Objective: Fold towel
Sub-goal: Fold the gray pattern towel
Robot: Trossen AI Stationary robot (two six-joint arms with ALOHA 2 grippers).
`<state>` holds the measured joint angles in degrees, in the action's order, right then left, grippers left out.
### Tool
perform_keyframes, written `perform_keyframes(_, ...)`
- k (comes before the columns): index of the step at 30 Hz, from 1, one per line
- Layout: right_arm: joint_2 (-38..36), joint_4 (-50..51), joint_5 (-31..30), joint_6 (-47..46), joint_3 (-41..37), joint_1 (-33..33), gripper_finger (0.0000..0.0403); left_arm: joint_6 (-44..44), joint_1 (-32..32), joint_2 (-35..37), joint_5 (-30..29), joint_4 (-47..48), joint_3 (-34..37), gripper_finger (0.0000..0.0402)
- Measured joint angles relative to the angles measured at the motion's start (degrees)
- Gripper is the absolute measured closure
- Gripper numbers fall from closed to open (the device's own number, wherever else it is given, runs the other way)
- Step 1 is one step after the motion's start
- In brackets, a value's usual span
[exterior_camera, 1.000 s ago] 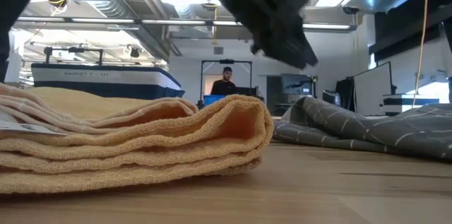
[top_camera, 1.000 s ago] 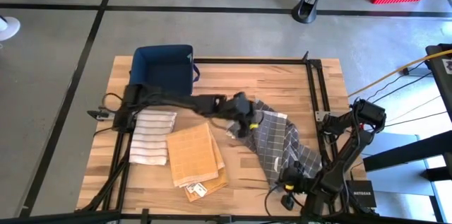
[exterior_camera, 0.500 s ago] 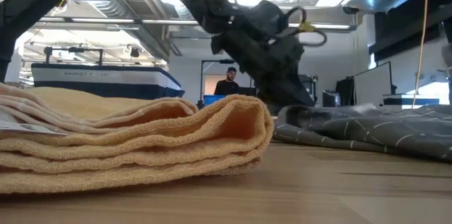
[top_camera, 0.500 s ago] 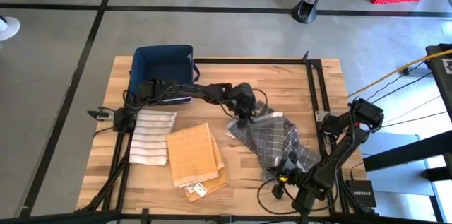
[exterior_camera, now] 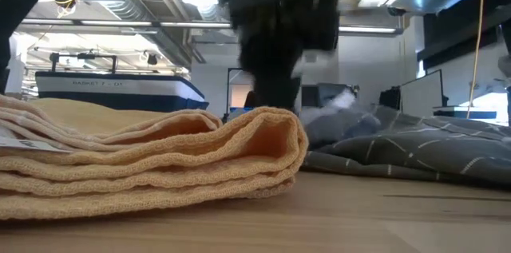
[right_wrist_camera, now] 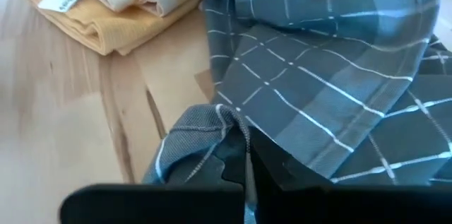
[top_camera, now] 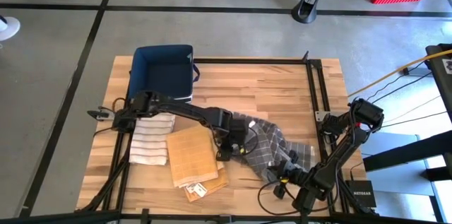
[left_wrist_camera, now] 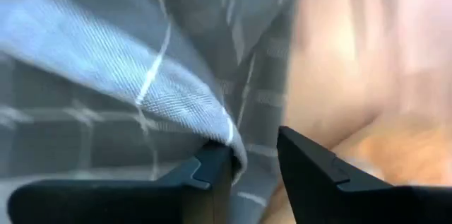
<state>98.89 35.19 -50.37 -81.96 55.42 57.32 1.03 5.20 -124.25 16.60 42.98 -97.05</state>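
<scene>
A grey checked towel (top_camera: 275, 146) lies rumpled on the wooden table right of centre, resting on its underside. My left gripper (top_camera: 236, 146) points steeply down at the towel's left edge, beside the folded yellow towel (top_camera: 192, 155). Its fingers stand apart, one of them against a raised grey fold (left_wrist_camera: 212, 121). My right gripper (top_camera: 286, 174) is at the towel's near right part, shut on a bunch of the cloth. In the low view the left arm (exterior_camera: 275, 37) is a dark blur above the grey cloth (exterior_camera: 399, 145). My left gripper has the fold's edge (left_wrist_camera: 232, 143) lying against one finger (left_wrist_camera: 212, 171), with the other finger (left_wrist_camera: 304, 164) clear of it. The fingers come from above, slanting down. My right gripper pinches a bunched edge of the towel (right_wrist_camera: 212, 121) between its two fingers (right_wrist_camera: 229, 164), slanting down from the table's near right. The cloth puckers over the fingertips while the remainder lies slack on the table.
A dark blue bin (top_camera: 164, 68) stands at the far left. A white striped towel (top_camera: 152, 136) lies folded at the left. Under the yellow towel lies another folded one with a label (top_camera: 200, 190). Black frame rails (top_camera: 311, 83) run along the table's edges.
My left gripper has swung from the towel's far left part toward the near edge and down, tipping to point steeply downward. The grey towel, partly raised under it a second ago, then lay spread out and is now more bunched at its left.
</scene>
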Motion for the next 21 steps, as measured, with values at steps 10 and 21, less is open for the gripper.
perform_keyframes(10,0.0,1.1,1.7,1.7,0.0,0.0,0.0398,0.3,-1.8,5.9,-13.2,-9.0,-1.7,0.0293)
perform_keyframes(21,0.0,1.0,2.4,3.0,0.0,0.0,0.0398,3.6,-11.2,2.7,-3.6,-15.3,-1.5,0.0176)
